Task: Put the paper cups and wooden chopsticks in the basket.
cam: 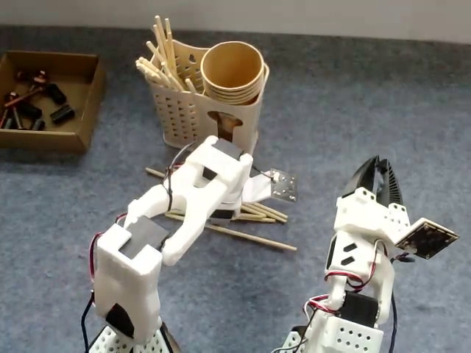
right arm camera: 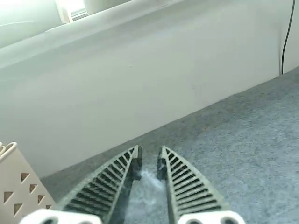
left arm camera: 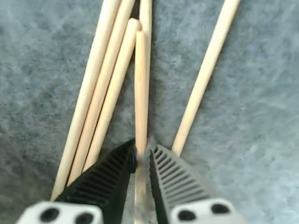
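Left gripper (left arm camera: pixel 141 151) was down low on the grey mat (left arm camera: pixel 261 116), and there it was: my two ribbed fingers (left arm camera: pixel 107 177) were clamped on two chopsticks. They pinched them nearer the middle, and the sticks ran straight out ahead of the tips. On one side of it lay three loose chopsticks (left arm camera: pixel 100 93), packed side by side and touching. A lone stick (left arm camera: pixel 205 74) lay apart on the other side, angled away. From above, my left arm (cam: pixel 191 198) stretched over those loose chopsticks (cam: pixel 254 237), which were spread on the mat just in front of the basket (cam: pixel 176 121).

The basket stood upright toward the far side of the mat, cream plastic with punched walls. The paper cups (cam: pixel 232 70) sat nested in one stack inside it, mouths up, in the half nearer my right arm. A bunch of chopsticks (cam: pixel 165 51) stood on end in the other half, fanning out above the rim.

My right gripper (cam: pixel 378 176) was well apart from all that, off to the right over the mat, pointing toward the pale wall (right arm camera: pixel 140 84). It was barely parted (a thin gap at the tips, nothing between them). A corner of the basket (right arm camera: pixel 18 191) showed off to its side.

At the far left of the mat sat a cardboard box (cam: pixel 81 110) holding small dark parts (cam: pixel 33 103).
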Action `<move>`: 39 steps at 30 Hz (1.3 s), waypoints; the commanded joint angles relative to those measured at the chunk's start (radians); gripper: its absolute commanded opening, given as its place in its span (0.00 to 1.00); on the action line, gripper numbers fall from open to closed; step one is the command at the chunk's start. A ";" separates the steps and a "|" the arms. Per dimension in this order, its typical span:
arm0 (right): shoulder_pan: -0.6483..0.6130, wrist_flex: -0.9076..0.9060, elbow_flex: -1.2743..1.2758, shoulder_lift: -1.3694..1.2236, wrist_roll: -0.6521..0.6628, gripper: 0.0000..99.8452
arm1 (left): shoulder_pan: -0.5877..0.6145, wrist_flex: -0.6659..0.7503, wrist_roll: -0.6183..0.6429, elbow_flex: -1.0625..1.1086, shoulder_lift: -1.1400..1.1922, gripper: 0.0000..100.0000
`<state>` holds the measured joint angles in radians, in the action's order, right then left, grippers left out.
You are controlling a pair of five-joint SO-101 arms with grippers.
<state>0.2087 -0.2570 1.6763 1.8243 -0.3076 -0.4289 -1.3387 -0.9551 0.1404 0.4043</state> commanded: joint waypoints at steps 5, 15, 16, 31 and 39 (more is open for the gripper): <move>0.005 0.025 0.035 0.013 -0.002 0.07 | -0.024 -0.091 0.032 0.024 -0.177 0.01; 0.005 0.025 0.035 0.013 -0.002 0.07 | -0.022 -0.161 0.038 0.074 -0.404 0.01; 0.005 0.025 0.035 0.013 -0.002 0.07 | -0.022 -0.160 0.060 0.073 -0.426 0.01; 0.005 0.025 0.036 0.013 -0.002 0.07 | 0.019 -0.075 0.443 -0.065 -0.848 0.01; -0.008 0.025 0.042 0.013 0.071 0.07 | 0.140 0.149 0.664 -0.071 -0.951 0.01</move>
<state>0.2071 -0.2570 1.6763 1.8243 -0.2800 -0.3245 -1.2589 -0.3445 0.1158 -0.4948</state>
